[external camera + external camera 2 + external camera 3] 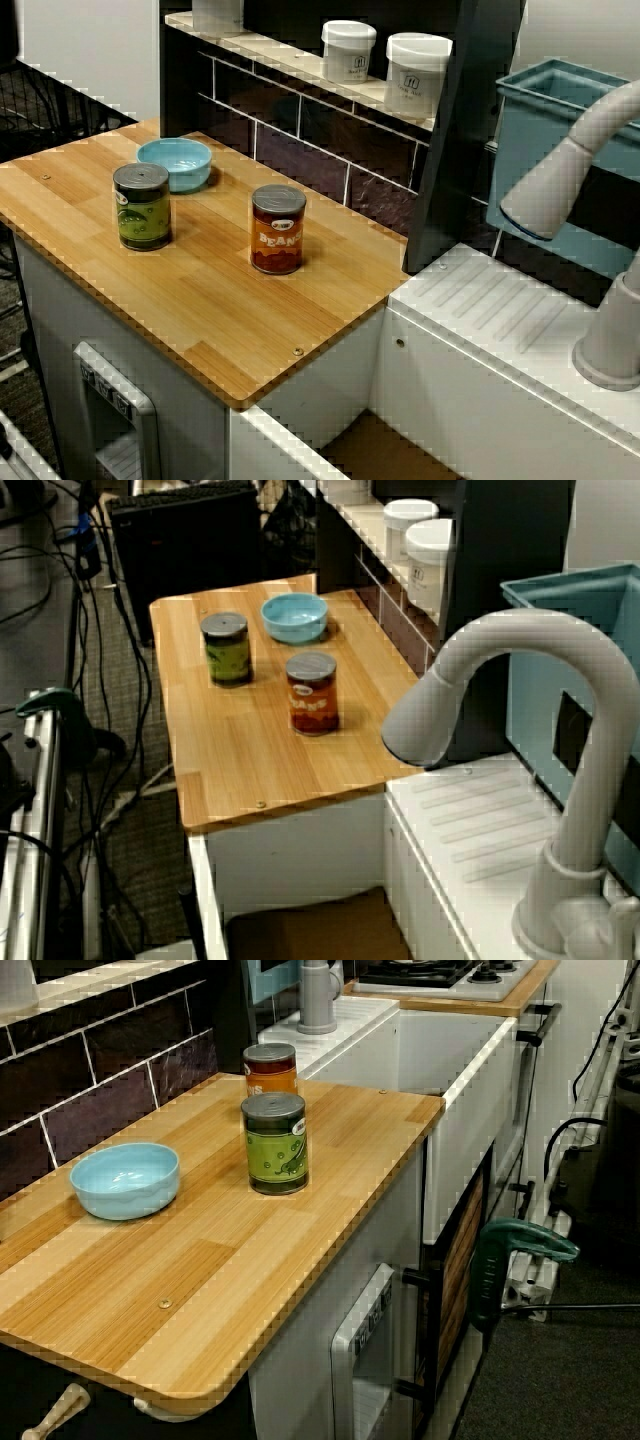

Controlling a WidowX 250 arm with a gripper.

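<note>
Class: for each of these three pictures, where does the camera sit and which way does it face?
Front view: above the wooden counter, facing the tiled wall; no robot part shows.
Tap view: high beside the tap, looking along the counter; none.
Low view: counter's far end, facing the tap; none.
All share the green can.

I count three obstacles on the wooden countertop point(230, 330). The green can point(142, 206) stands just in front of the blue bowl point(175, 163). The bean can point(278, 229) stands apart, nearer the sink, with an open gap between the cans. The front strip of wood lies open. The white faucet point(568, 172) overhangs the sink side, and the jar shelf point(285, 58) walls off the back.
</note>
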